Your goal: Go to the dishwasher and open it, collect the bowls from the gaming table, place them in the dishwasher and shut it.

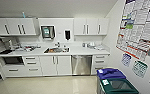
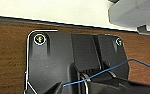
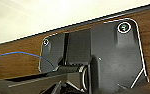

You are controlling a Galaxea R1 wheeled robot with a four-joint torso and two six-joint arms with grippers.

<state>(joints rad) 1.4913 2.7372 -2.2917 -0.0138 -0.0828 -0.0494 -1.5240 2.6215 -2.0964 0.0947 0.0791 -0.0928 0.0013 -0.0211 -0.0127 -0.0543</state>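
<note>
A small kitchenette fills the head view: a white bench [image 1: 73,52] runs along the back wall, with a steel sink [image 1: 56,50] set in near its middle, white upper cabinets [image 1: 16,26] above and white drawers and doors below. The floor [image 1: 48,85] is pale and glossy, and lies open and bare from the camera to the cabinet fronts. The dishwasher [image 1: 81,64] sits under the bench just right of the sink cabinet, its brushed steel front shut, a bar handle along its top edge. On the right a wall hung with posters [image 1: 138,27] closes in, and a blue-lidded bin [image 1: 110,73] and a green-lidded bin [image 1: 121,87] stand near it, narrowing the way on that side. Both wrist views show a brown wood-grain board and the pale floor; whether the fingers of either arm are open or closed cannot be told.
</note>
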